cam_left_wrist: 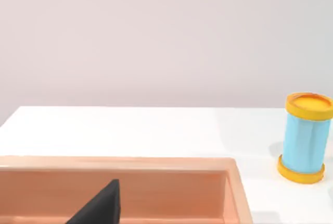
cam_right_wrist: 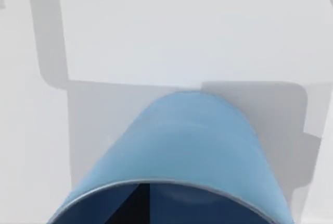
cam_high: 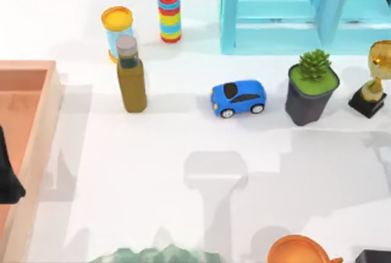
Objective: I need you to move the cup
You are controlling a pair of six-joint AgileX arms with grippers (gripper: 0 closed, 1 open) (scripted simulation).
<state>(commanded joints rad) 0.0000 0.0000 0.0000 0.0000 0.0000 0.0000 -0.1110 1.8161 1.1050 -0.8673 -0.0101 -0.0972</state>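
Cup (cam_right_wrist: 182, 156), a small plain blue handleless tumbler of matte plastic, sits right up against the right wrist camera, its rim nearest the lens and its tapered wall running away over the white tabletop (cam_right_wrist: 156, 41), which carries grey shadows. A dark sliver shows inside the rim, but whether the right jaws are closed on the tumbler or merely near it cannot be told. In the top view a dark piece of the left arm (cam_high: 7, 177) lies over the peach-coloured open wooden tray (cam_high: 46, 101) at the table's left edge; the left wrist view shows a black finger (cam_left_wrist: 101, 206) above the tray's inner wall, and how far the left jaws are parted cannot be told. Beyond that tray, away from the left jaws, stands a light-blue cylinder with a yellow lid (cam_left_wrist: 306, 138), upright on the white surface. In the top view, an olive-green bottle with a grey cap (cam_high: 130, 76) stands just beside that cylinder, and a stack of rainbow-striped rings (cam_high: 170, 17) stands near them. A blue toy car (cam_high: 238, 98) rests near the middle, with a potted green succulent in a dark grey pot (cam_high: 311, 88) next to it and a gold trophy on a black base (cam_high: 372, 79) further right. A cyan shelf frame (cam_high: 293, 9) stands behind them, and an orange round vessel with a handle (cam_high: 300, 251) sits at the near edge.
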